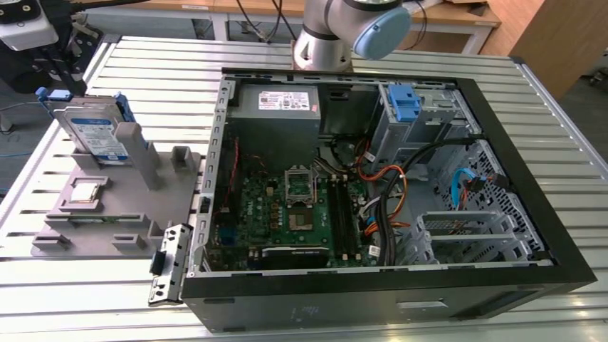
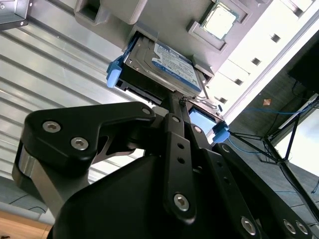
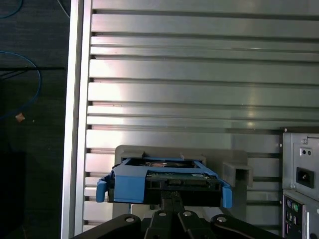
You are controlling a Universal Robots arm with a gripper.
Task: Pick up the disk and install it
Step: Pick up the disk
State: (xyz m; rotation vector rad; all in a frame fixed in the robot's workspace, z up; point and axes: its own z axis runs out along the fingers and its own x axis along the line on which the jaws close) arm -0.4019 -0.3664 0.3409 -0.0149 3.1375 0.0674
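Note:
The disk [image 1: 95, 132], silver-grey with a white-and-blue label and blue rails, stands on edge in a grey holder [image 1: 105, 214] on the exterior view's left. My black gripper [image 1: 57, 84] hangs right over its top edge. In both wrist views the two fingers lie close together, shut. Their tips [image 2: 178, 99] [image 3: 172, 196] sit at the middle of the disk's connector edge [image 2: 149, 89] [image 3: 164, 181], between the blue rails. I cannot tell whether they pinch any part of it.
The open computer case [image 1: 560, 263] lies on the slatted metal table, on the exterior view's right. Inside are a blue bracket in a drive bay [image 1: 406, 107], a power supply [image 1: 280, 103] and loose cables. A chip [image 2: 219, 20] rests in the grey holder.

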